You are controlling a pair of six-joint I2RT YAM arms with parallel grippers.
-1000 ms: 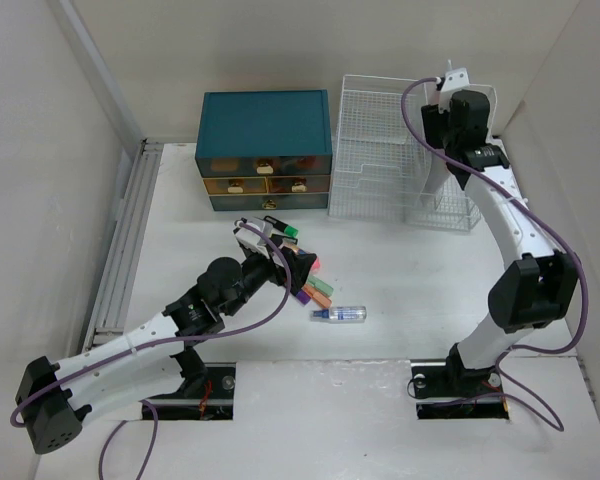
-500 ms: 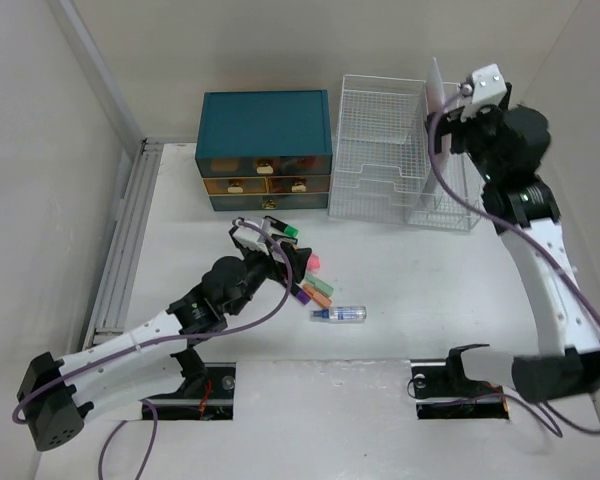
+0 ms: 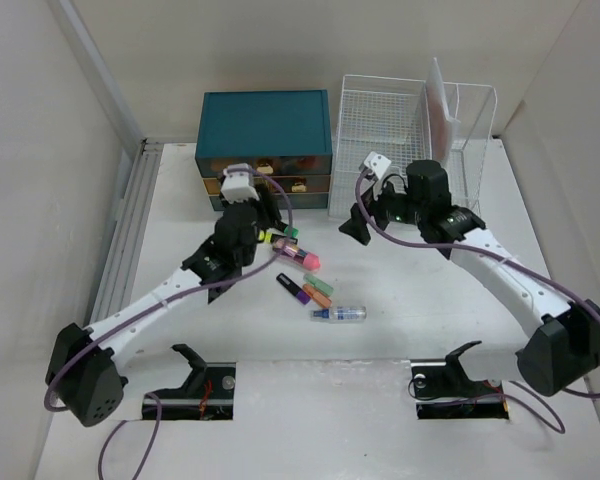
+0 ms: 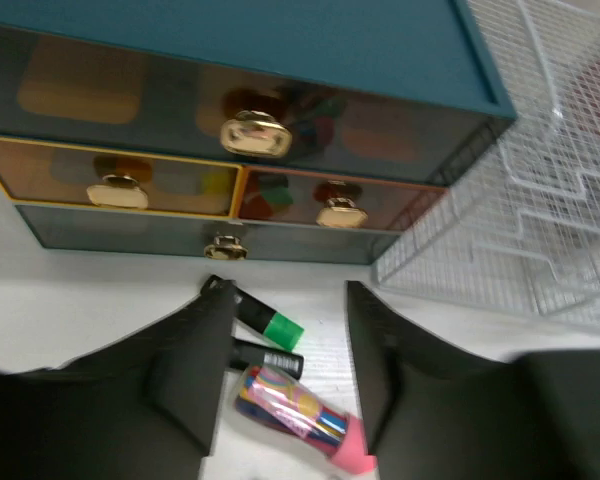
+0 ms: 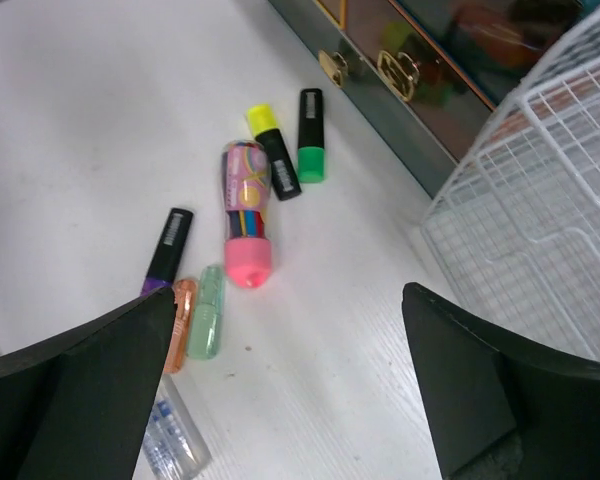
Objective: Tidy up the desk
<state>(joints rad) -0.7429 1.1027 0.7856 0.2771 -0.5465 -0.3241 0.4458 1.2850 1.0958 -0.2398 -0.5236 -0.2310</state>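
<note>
Pale walls closing in on three sides. Below them the desk (image 3: 430,290), a wide matte-white tabletop filling the floor of the top view, with grooved pale rails (image 3: 125,240) down its left edge. At the back, a teal drawer chest (image 3: 265,125) with gold handles (image 4: 252,132), and just to its right, side by side with it, a white wire-mesh file rack (image 3: 380,130).

In front of the chest, a loose scatter of pens on the bare white. Nearest the drawers, a green-capped highlighter (image 5: 310,135) and a yellow-capped one (image 5: 273,150), side by side and almost touching. Just below them, a colourful tube (image 5: 245,215) with a pink cap, its upper end against the yellow one's barrel. Further out toward the near edge, a purple-tipped marker (image 5: 167,250), then an orange highlighter (image 5: 180,325) and a pale green one (image 5: 207,312) lying alongside each other, touching. Nearest of all, a small clear bottle (image 5: 175,440) on its side.

Left gripper (image 4: 286,300) high over the green highlighter and the pink-capped tube, facing the drawers. Its fingers (image 4: 190,370) spread apart, with nothing held between them, only the pens lying on the desk beneath. No contact with any of the pens.

Right gripper (image 5: 288,295) near the front corner of the rack, pointed down and left toward the scatter. Dark fingers (image 5: 90,390) wide apart and empty, clear of the surface.
</note>
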